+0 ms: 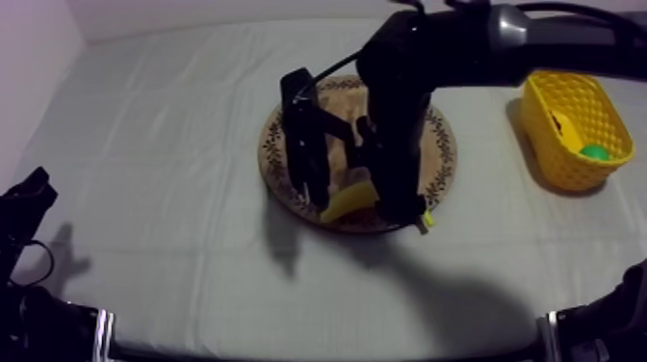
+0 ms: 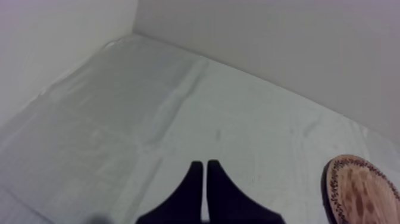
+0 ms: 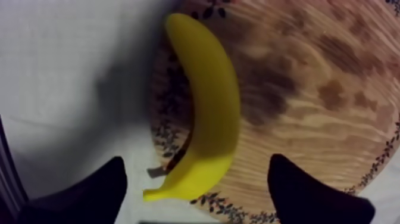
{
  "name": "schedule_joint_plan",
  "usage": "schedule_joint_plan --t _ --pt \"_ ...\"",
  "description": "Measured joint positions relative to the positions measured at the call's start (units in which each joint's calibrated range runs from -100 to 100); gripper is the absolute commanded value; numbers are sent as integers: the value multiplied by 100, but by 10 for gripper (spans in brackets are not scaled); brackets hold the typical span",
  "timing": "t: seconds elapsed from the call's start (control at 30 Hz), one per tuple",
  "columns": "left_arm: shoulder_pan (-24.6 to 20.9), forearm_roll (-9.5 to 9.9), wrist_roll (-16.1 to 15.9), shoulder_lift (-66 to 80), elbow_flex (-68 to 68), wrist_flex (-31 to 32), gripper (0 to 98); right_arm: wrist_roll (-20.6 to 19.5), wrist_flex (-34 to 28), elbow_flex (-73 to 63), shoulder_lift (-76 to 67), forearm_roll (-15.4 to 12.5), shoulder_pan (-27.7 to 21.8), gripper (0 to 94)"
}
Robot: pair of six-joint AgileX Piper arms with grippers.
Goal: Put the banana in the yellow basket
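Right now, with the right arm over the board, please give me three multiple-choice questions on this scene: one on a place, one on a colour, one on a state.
1. Where does the banana lie? A on the wooden board, at its rim; B on the bare cloth; C lifted in the air.
2. What colour is the basket? A red; B yellow; C blue.
3. How do the fingers of the right gripper stand? A shut on nothing; B shut on the banana; C open.

Answers:
1 A: the right wrist view shows it resting along the patterned rim.
2 B: its walls are yellow in the top view.
3 C: the fingers stand apart, one at each side of the banana.
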State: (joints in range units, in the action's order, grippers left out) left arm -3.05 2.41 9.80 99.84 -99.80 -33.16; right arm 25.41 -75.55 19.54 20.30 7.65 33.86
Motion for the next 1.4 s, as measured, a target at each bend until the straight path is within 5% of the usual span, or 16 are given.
schedule_joint_plan --t 0.4,0.93,1.4 --pt "0 0 0 0 0 0 1 -30 390 -374 901 42 -69 771" --pt "0 0 0 0 0 0 1 -92 388 -540 1175 6 -52 275" --pt "0 0 0 0 0 0 1 -137 378 -604 1080 11 -31 199"
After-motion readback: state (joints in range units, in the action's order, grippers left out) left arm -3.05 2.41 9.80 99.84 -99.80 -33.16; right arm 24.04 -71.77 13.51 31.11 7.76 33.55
